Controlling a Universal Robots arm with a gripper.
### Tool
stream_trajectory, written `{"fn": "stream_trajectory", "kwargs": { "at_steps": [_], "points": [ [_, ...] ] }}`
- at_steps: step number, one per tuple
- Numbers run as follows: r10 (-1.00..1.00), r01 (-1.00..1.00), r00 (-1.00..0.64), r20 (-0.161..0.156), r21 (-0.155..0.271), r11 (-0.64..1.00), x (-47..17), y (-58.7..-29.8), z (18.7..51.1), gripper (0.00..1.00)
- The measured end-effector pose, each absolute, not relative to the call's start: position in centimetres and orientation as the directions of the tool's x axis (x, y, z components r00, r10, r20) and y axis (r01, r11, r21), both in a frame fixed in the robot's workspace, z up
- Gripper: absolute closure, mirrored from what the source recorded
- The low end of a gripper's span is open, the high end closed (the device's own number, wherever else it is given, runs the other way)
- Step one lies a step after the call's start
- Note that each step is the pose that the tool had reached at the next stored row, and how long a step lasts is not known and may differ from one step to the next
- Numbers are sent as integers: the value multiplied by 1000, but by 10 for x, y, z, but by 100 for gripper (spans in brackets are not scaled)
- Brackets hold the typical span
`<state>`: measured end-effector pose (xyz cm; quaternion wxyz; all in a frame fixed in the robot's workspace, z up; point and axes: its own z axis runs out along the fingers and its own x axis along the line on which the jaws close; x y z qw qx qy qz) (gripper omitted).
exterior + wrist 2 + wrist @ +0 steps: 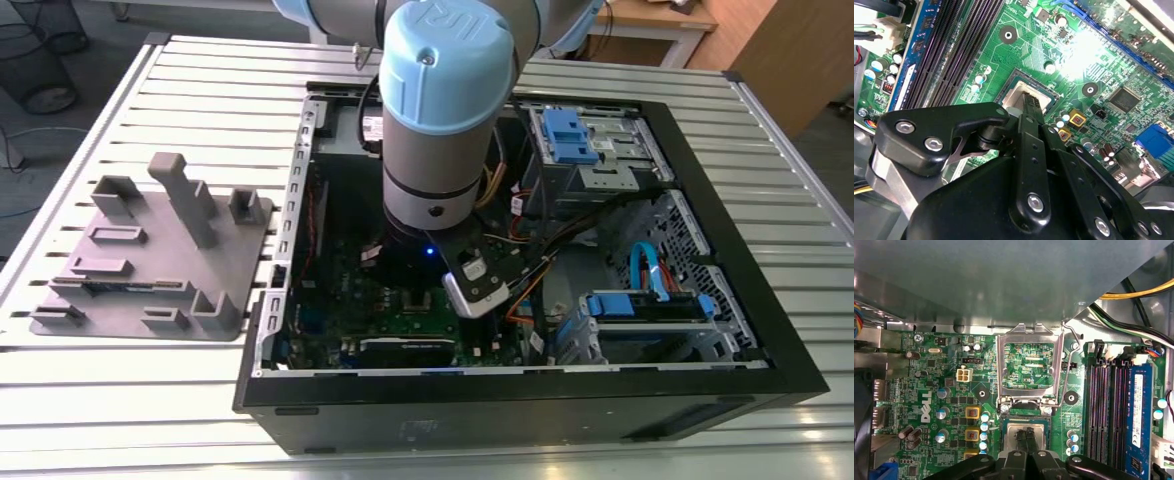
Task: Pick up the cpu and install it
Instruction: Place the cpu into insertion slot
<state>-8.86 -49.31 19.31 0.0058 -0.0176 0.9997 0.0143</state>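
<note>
We see the arm (434, 100) reaching down into the open case (534, 405), which lies on the slatted table (120, 400). A grey tray (147, 260) sits beside the case on the exterior view's left. In both wrist views the gripper (1026, 435) (1030, 101) hangs right over the socket on the green board (944, 370). Its fingers (1021, 439) are drawn narrow, with only a slit between them. The cpu (1012, 434) (1015, 98) lies flat in the socket, its silver top showing on either side of the fingertips. We cannot tell whether they touch it. The socket frame (1030, 330) stands swung open just beside the cpu, and the memory slots (1104, 405) run alongside.
</note>
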Motion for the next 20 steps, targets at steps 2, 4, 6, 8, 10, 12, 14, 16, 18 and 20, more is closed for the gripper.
{"fn": "stream_trajectory", "kwargs": {
  "at_steps": [2,4,6,8,10,12,14,16,18,20],
  "points": [
    [-35,-35,-999,-12,28,999,-89,-493,193,89],
    [-35,-35,-999,-12,29,999,-89,-493,194,89],
    [-35,-35,-999,-12,29,999,-89,-493,196,89],
    [-35,-35,-999,-12,29,999,-89,-493,200,89],
    [-35,-35,-999,-12,28,999,-89,-493,203,89],
    [-35,-35,-999,-12,28,999,-89,-493,205,89],
    [-35,-35,-999,-12,28,999,-89,-493,208,89],
    [-35,-35,-999,-12,29,999,-89,-493,209,89],
    [-35,-35,-999,-12,28,999,-89,-493,209,89],
    [-35,-36,-999,-12,28,999,-89,-493,209,89]
  ]
}}
